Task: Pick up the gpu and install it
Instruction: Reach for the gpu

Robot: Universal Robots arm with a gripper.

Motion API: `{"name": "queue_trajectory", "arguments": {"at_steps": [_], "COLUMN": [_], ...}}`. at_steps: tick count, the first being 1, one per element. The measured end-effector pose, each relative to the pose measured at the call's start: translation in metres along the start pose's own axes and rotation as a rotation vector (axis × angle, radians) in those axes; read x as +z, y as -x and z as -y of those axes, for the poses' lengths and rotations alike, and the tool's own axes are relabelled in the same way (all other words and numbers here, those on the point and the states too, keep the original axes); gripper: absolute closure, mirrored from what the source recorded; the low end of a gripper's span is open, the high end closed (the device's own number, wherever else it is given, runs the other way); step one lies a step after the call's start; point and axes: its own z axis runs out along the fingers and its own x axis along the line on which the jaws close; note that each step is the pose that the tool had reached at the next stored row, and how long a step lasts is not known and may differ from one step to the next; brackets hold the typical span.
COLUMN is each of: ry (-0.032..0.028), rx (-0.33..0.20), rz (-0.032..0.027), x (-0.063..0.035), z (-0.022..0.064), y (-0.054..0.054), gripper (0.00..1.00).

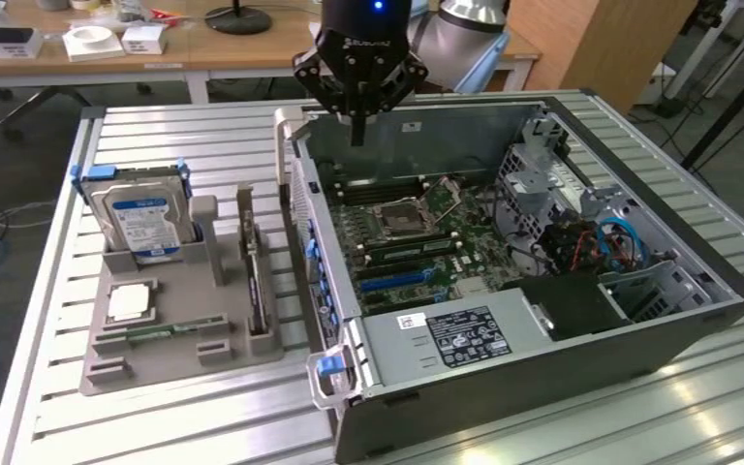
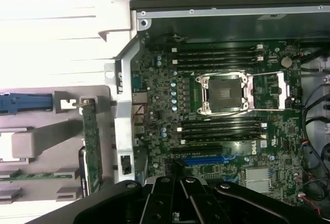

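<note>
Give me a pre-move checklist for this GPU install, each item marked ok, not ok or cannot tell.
1. Thin flat green GPU card stands on edge in the grey plastic holder tray: ok.
2. Black gripper carries nothing: ok.
3. Gripper lined up over the card: not ok; it hangs above the open dark metal computer case, and the card is off to the exterior view's left.
4. Jaws open for a grasp: not ok, shut.
5. Long blue slot on the green motherboard holds no card: ok.
6. Blue cables lie apart from that slot: ok.
</note>
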Motion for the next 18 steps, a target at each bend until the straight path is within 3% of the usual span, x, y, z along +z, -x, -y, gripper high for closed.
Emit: {"name": "queue_trajectory", "arguments": {"at_steps": [18], "ry": [-0.0003], "rx": [0.0], "rz": [-0.0042], "x": [-0.0002], "z": [0.0026], "y": [-0.035], "gripper": [0.9]}}
